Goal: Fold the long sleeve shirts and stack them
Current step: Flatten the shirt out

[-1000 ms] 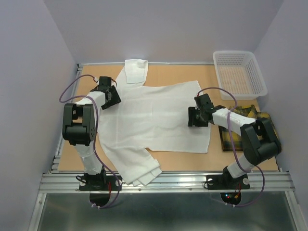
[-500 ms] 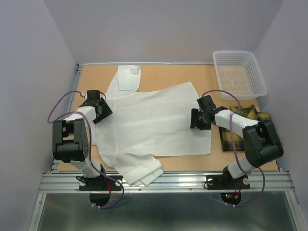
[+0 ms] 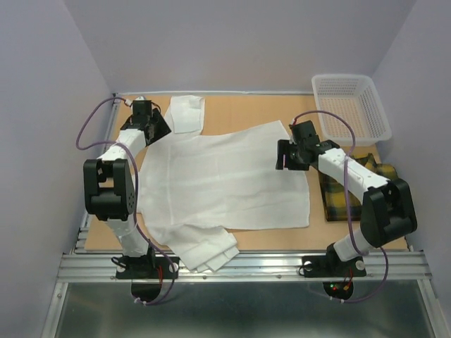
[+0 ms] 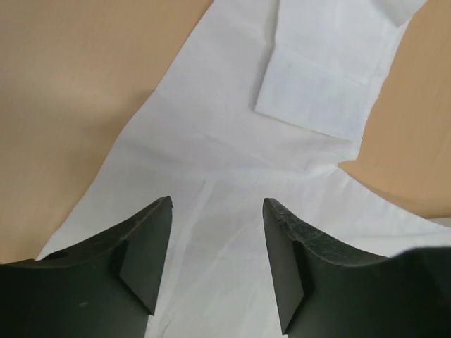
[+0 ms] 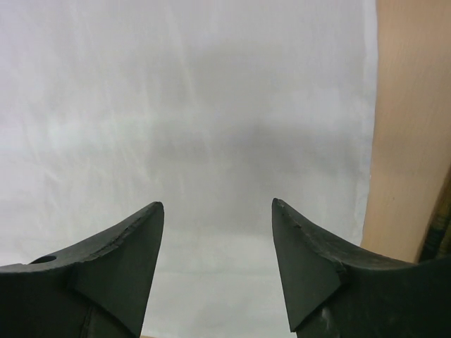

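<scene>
A: And the white shirt (image 3: 225,183)?
B: Flat on the middle of the counter (image 3: 254,109).
A: And the plaid shirt (image 3: 332,202)?
B: At the right edge.
A: And the left hand (image 4: 217,204), the right hand (image 5: 217,204)?
B: Both spread wide over white cloth, pinching nothing.

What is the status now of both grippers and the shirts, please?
Left gripper open, above white shirt at far sleeve. Right gripper open, above its right edge. It lies spread flat, unfolded; plaid shirt folded at right. Nothing in the way.
</scene>
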`<act>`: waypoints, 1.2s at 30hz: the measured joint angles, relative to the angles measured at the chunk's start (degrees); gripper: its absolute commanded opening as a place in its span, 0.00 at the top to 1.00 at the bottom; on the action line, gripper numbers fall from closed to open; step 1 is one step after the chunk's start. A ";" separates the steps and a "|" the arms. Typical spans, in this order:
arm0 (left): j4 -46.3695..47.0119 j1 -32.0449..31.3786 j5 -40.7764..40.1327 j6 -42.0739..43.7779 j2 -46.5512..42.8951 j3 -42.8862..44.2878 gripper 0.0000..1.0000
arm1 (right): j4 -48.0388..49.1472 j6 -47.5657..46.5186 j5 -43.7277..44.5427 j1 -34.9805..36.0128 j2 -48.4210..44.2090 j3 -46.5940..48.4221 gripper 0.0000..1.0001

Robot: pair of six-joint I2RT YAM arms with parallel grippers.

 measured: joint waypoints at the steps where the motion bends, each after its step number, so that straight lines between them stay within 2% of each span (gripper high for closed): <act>1: 0.46 -0.68 0.02 0.04 1.73 2.16 0.39 | 0.15 -0.17 0.15 0.00 0.04 1.86 0.34; 5: 0.87 -2.32 0.20 0.22 7.93 6.60 0.39 | 1.60 -0.46 0.72 0.00 2.97 8.13 0.38; 13: 0.59 -2.97 0.07 0.87 17.90 11.98 0.40 | 5.35 0.13 1.14 -0.22 17.25 20.81 0.50; 24: 2.12 -2.45 -2.62 1.27 23.67 17.99 0.40 | 8.76 2.40 1.33 -2.91 33.24 33.73 0.51; 36: 3.67 -0.70 -2.99 0.20 29.11 25.14 0.40 | 10.95 5.22 1.31 -7.19 41.05 39.67 0.52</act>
